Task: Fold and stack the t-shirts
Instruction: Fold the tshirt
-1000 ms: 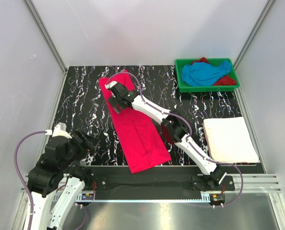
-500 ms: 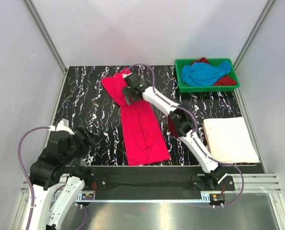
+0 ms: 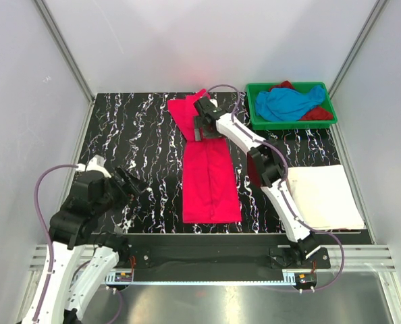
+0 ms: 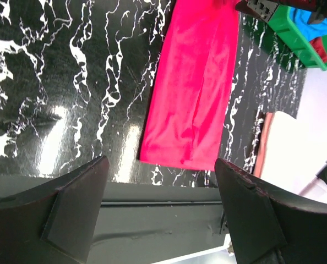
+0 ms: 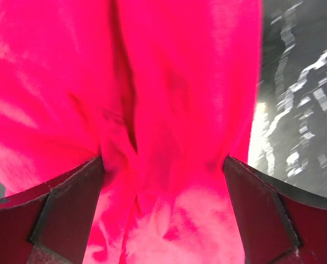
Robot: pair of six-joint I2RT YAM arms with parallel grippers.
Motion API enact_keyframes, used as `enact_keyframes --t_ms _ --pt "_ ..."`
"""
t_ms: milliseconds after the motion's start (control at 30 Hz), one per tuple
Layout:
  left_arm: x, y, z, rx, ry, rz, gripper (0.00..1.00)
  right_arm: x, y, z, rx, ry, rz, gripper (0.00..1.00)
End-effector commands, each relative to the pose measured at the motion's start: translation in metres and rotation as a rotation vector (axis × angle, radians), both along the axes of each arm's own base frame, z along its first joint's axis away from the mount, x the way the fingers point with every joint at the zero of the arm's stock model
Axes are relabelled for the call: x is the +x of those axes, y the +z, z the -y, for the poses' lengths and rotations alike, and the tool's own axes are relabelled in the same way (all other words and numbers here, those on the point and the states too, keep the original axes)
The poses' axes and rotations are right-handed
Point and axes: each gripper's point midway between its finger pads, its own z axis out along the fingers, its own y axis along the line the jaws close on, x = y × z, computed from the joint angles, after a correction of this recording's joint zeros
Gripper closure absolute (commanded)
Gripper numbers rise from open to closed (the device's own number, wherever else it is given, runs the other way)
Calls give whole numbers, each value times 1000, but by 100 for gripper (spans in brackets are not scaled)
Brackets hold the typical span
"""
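A hot pink t-shirt [image 3: 210, 182] lies folded into a long strip down the middle of the black marbled table, its top end crumpled near the far edge. My right gripper [image 3: 204, 125] is on that top end. In the right wrist view its jaws [image 5: 163, 214] stand wide, and pink cloth [image 5: 174, 82] fills the gap and lies under them. My left gripper [image 3: 134, 186] hovers open and empty near the front left, aimed at the strip's near end [image 4: 194, 88]. A white t-shirt [image 3: 322, 196] lies folded at the right. Sky blue [image 3: 288, 102] and dark red [image 3: 318, 113] t-shirts sit in the tray.
The green plastic tray [image 3: 291, 124] stands at the far right corner, close to the right arm's elbow. White walls enclose the table on three sides. A dark rail [image 4: 152, 203] runs along the near edge below the left gripper [image 4: 161, 214].
The right gripper swept to the right along the far edge, dragging the pink shirt's top end with it; the strip now lies nearly straight. Its jaws spread slightly. The left arm shifted a little.
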Motion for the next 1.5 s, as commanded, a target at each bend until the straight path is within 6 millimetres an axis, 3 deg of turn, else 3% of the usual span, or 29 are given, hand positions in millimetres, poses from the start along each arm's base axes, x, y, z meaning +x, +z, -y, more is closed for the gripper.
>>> enact_keyframes --t_ms 0,133,300,433,500,533,600,633,667,700,733,767,800,833,900,933,1000,1033,1067,1100,1133,1167,1200,1233,1300,1400,1467 --pt "25 15 7 21 -44 78 16 -37 15 -25 11 66 -63 3" --pt "50 21 13 41 -64 100 16 -44 22 -36 76 38 -104 2" --pt "84 27 28 30 -99 111 16 -34 42 -35 64 53 -49 0" --pt "115 26 38 66 -154 160 15 -34 92 -28 56 129 31 0" --pt "140 25 42 89 -157 212 16 -42 101 -22 39 152 28 0" --pt "150 25 42 115 -151 238 18 -45 123 -19 53 164 57 0" --pt "179 24 48 132 -147 301 23 -55 122 -8 15 193 42 0" --pt "195 15 51 157 -147 295 27 -58 137 0 14 199 63 1" --pt "211 23 56 154 -146 351 37 -56 141 11 10 182 70 0" --pt "221 23 60 154 -153 367 43 -60 129 20 5 183 38 4" --pt "239 18 67 154 -160 362 47 -52 144 23 41 179 91 12" --pt "254 26 72 140 -159 414 51 -46 136 37 44 154 83 18" --pt "264 26 78 137 -165 429 61 -36 141 35 91 162 112 23" --pt "282 15 83 138 -163 416 64 -30 141 36 109 164 124 34" --pt "306 14 91 122 -155 446 66 -16 140 33 174 192 136 43" --pt "324 3 100 107 -167 429 67 -4 132 28 198 198 148 53" --pt "343 -6 109 104 -186 429 70 10 138 17 254 235 176 62" --pt "358 -19 113 113 -188 413 70 20 128 13 250 251 186 66" --pt "365 -25 114 116 -182 405 70 30 136 8 259 266 223 74" --pt "373 -30 110 116 -167 401 70 38 123 5 256 276 221 76" --pt "384 -42 110 107 -155 383 71 45 119 6 255 276 225 79" --pt "390 -44 108 98 -140 386 73 55 129 5 273 273 258 86" --pt "397 -49 101 94 -117 377 76 61 112 3 288 272 236 89" --pt "404 -59 100 79 -90 357 85 67 110 7 302 249 243 91" --pt "414 -64 96 43 -69 344 86 78 102 2 342 249 257 99" --pt "427 -73 104 6 -81 312 85 86 97 -5 415 247 269 100" --pt "437 -89 111 -13 -103 251 86 92 94 -14 461 250 280 99"
